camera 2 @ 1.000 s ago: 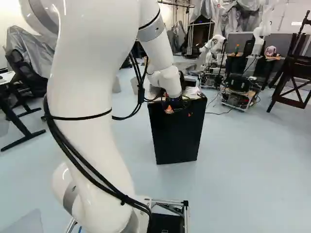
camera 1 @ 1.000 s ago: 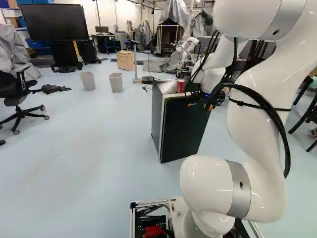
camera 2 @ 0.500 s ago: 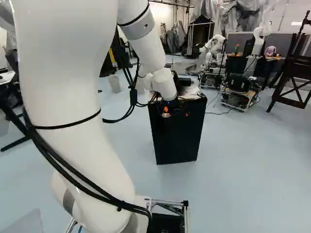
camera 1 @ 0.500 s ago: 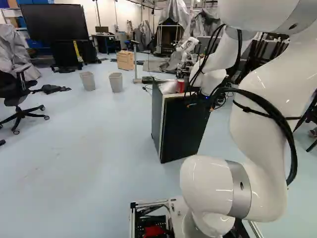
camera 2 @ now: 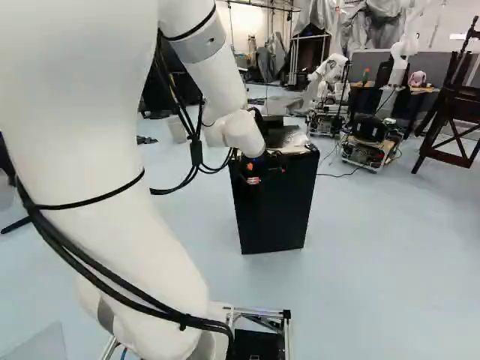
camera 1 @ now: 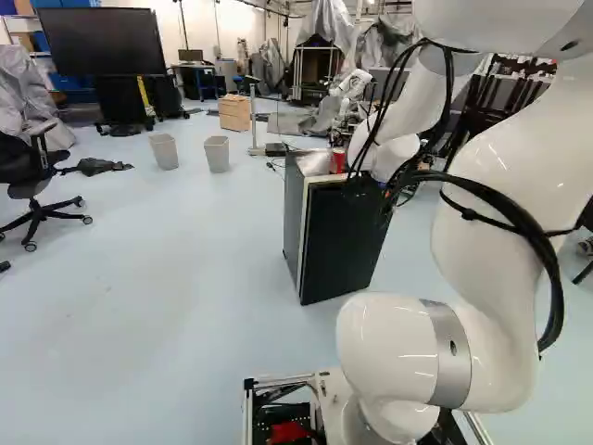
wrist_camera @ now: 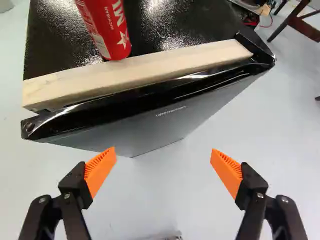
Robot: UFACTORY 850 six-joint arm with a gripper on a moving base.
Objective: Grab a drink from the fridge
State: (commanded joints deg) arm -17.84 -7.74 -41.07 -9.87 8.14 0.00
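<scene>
Beside the front top edge of the small black fridge (camera 1: pixel 343 246) is my gripper (camera 2: pixel 266 169), in the right base view. The wrist view shows the gripper (wrist_camera: pixel 163 152) open, nothing between its orange pads, with the fridge's front face (wrist_camera: pixel 125 130) just ahead. The fridge door is closed. A pale wooden strip (wrist_camera: pixel 135 72) runs along the top edge. Behind the strip a red can (wrist_camera: pixel 107 30) stands upright on the black top; the left base view shows this can (camera 1: pixel 337 160) too. Whatever the fridge holds is hidden.
Two grey bins (camera 1: pixel 217 154) and a wooden box (camera 1: pixel 234 113) stand beyond the fridge to its left. An office chair (camera 1: pixel 37 185) is at the far left. Another robot (camera 2: pixel 330 79) stands behind the fridge, and a dark wooden frame (camera 2: pixel 452 112) at the right.
My arm has swung left in the right base view, and the gripper has shifted slightly along the fridge's front edge. The base, the fridge and the can have stayed put.
</scene>
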